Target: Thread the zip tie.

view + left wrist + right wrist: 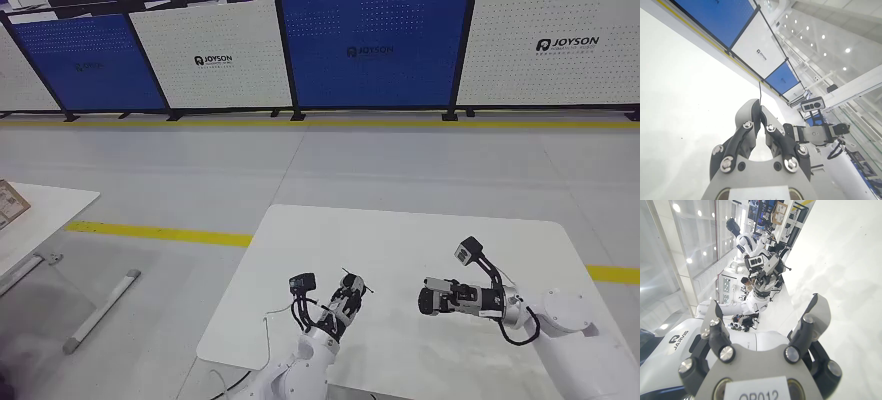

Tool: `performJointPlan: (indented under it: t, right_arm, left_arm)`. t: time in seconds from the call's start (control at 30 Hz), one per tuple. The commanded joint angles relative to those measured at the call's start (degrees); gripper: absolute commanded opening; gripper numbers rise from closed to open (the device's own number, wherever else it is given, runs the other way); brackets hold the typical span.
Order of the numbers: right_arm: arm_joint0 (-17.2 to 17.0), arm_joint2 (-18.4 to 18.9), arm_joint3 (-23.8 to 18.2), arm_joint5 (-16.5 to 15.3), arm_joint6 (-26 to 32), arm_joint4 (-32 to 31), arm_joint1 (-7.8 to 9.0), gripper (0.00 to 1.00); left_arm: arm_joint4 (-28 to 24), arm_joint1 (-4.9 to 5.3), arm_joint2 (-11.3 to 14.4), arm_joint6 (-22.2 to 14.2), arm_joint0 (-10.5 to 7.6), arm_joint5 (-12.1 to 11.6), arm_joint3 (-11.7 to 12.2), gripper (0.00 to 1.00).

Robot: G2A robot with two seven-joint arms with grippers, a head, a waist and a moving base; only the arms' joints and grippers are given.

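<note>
Left gripper [759, 108] is pinched shut on the zip tie [760, 91] — a thin black strand poking past the fingertips, above the table [420, 240]. Right gripper [766, 303] is spread wide, empty, facing it from well apart. The count: one tie, two grippers. The tie's head may be that small knob at the free end — hard to tell. The danger is that the strand flexes or slips in the pinch when grabbed.

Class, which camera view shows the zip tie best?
The left wrist view: the zip tie rises as a thin black strip, clamped in the left tool. The top view shows it as a tiny dark line; the right wrist view, a short end far off.
</note>
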Motion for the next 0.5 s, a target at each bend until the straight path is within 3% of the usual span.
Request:
performJointPlan:
  t: [0.0,0.23,0.37,0.47]
  right_arm:
    - [0.0,0.0,0.0,0.0,0.0,0.0,0.0,1.0]
    - [0.0,0.0,0.0,0.0,0.0,0.0,0.0,1.0]
    - [0.0,0.0,0.0,0.0,0.0,0.0,0.0,1.0]
    - [0.0,0.0,0.0,0.0,0.0,0.0,0.0,1.0]
  left_arm:
    - [-0.1,0.0,0.0,0.1,0.02,-0.1,0.0,0.0]
    - [-0.3,0.0,0.0,-0.2,0.05,-0.2,0.0,0.0]
    - [-1.9,0.72,-2.6,-7.7,0.1,-1.5,0.9,0.0]
    - [-2.5,1.62,-5.4,-14.5,1.19,-3.5,0.4,0.0]
